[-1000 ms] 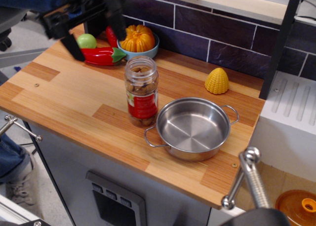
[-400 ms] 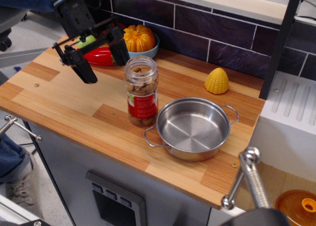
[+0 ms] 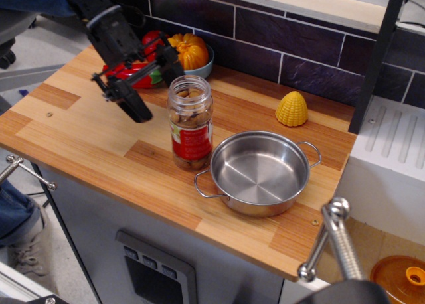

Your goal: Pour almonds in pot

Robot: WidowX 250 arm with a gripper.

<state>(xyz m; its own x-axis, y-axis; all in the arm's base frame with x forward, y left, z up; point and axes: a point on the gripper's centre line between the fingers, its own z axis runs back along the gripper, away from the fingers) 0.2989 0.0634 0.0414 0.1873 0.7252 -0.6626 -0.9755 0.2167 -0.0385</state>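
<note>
arm: it comes in from the top left corner and leans down toward the middle of the bench (image 3: 80, 151). the black hand (image 3: 156, 85) points down and to the right, at a slant.
change: a moment ago the hand was farther left and higher, over the left part of the bench. now it has come closer to the jar (image 3: 190, 123) - one finger is by the jar's top.
hand: it is spread wide and holds nothing. one finger (image 3: 134, 105) sticks out to the left of the jar, low over the wood. the other finger (image 3: 171, 66) is up behind the jar's rim. i cannot tell if that one touches the jar.
almonds (image 3: 188, 118): brown nuts inside the clear jar with the red label. the jar stands straight up on the bench, with no lid on top.
pot (image 3: 260, 173): shiny and round, just to the right of the jar - very close, maybe touching it. there is nothing inside it.
behind the arm: a red toy pepper (image 3: 143, 75) lies on the bench, and a light-blue bowl (image 3: 199, 68) holds an orange toy pumpkin (image 3: 187, 50).
far side: a yellow toy corn (image 3: 291, 109) sits well apart from the jar, near the dark tile wall.
</note>
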